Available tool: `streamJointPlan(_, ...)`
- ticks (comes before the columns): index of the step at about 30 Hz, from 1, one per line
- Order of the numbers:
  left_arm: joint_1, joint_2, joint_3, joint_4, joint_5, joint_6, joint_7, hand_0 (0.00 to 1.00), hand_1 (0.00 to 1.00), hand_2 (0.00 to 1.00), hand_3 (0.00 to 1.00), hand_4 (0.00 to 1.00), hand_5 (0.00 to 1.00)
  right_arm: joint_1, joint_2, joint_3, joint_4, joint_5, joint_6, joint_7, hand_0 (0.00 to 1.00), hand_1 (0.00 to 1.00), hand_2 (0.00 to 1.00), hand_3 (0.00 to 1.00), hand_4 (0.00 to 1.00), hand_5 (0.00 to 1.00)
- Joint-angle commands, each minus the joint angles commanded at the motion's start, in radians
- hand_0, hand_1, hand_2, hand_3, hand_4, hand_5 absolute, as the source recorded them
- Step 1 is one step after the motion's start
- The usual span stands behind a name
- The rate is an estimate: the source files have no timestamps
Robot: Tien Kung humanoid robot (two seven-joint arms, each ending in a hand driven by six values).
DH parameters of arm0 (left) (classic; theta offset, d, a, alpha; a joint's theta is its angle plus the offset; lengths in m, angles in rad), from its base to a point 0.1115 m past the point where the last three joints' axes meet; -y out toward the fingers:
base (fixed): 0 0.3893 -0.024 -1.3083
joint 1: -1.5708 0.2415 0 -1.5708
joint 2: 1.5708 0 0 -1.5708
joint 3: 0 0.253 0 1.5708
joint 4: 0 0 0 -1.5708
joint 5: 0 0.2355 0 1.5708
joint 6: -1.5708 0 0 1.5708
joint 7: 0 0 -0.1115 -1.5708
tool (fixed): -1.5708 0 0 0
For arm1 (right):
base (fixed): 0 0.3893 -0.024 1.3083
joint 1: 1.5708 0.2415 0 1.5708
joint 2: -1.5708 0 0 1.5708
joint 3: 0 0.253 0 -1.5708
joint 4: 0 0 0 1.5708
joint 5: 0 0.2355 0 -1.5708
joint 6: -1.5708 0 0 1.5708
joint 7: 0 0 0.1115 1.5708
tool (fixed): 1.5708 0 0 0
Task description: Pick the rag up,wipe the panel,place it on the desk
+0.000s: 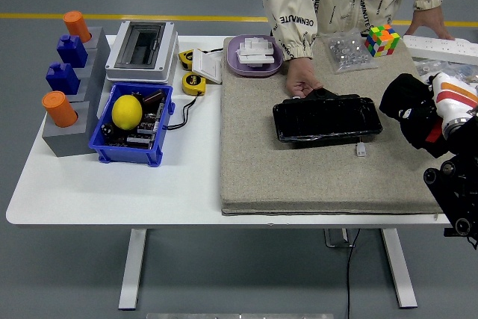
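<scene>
The robot's right hand (411, 113), curled around a bunched black rag (402, 102), hovered just right of the glossy black rectangular panel (326, 119) on the grey felt mat (299, 177); a person's hand (302, 78) steadied the panel's far edge.

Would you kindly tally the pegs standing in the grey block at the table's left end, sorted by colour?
Orange pegs: 2, the far one and the near one.
Blue pegs: 2, one behind the other.
Total: 4 pegs in the grey block.
</scene>
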Motion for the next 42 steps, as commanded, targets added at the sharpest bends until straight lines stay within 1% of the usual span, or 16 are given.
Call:
streamJointPlan(17,-0.003,0.001,0.004,0.001,-0.002,0.000,0.000,0.604,0.636,0.635,0.560,0.633,0.445,0.052,0.052,-0.063,-0.020,0.015,-0.007,-0.001,0.229,0.282,0.345,0.405,0.957,0.110)
streamJointPlan(27,-0.003,0.003,0.009,0.000,-0.005,0.000,0.000,0.604,0.636,0.634,0.560,0.633,0.444,0.058,0.071,-0.108,-0.033,0.029,-0.007,0.003,0.230,0.282,0.344,0.403,0.952,0.106)
streamJointPlan(31,-0.002,0.004,0.011,0.001,-0.006,0.000,0.000,0.604,0.636,0.635,0.560,0.633,0.443,0.058,0.085,-0.119,-0.035,0.031,-0.006,0.003,0.230,0.282,0.343,0.403,0.950,0.102)
streamJointPlan(42,-0.008,0.007,0.021,0.000,-0.011,-0.001,0.000,0.604,0.636,0.635,0.559,0.633,0.442,0.089,0.134,-0.181,-0.033,0.038,0.001,0.002,0.232,0.282,0.343,0.404,0.949,0.098)
